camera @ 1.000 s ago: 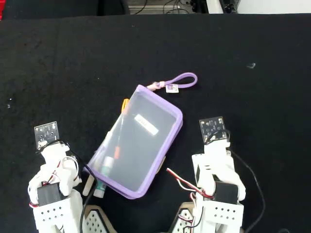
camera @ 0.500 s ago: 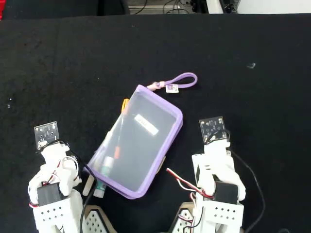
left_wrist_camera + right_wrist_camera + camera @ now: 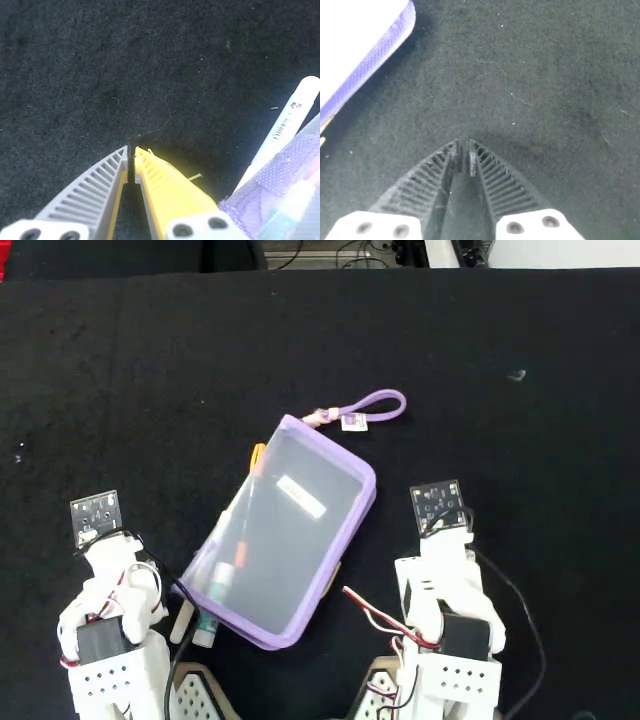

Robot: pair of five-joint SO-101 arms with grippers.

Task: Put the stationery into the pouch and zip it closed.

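Left gripper (image 3: 131, 150): you are seeing its grey and yellow jaws pressing tip to tip, gripping nothing, hanging just over the bare table (image 3: 500, 360).
Right gripper (image 3: 463, 145): its two black jaws are likewise meeting at the tips and carrying nothing, pointing at cloth just beside the pouch.
Arms: both are sitting folded at the near edge in the high view, the left arm (image 3: 105, 615) by the pouch's near-left end, the right arm (image 3: 445, 605) by its near-right side, neither touching it.
Pouch (image 3: 285, 530): it is lying flat and slantwise between your two arms, clear face up inside a purple border, with stationery showing through the window.
Strap (image 3: 375, 405): its loop is trailing from the pouch's far corner, lying on the table.
Pen (image 3: 285, 127): the white barrel is poking out past the pouch's near-left end, close to your left gripper but apart from it.
Tube (image 3: 205, 632): a white end with a green band is sticking out at that same end, just beside the pen.
Zip: you cannot tell from these views how far it is running.
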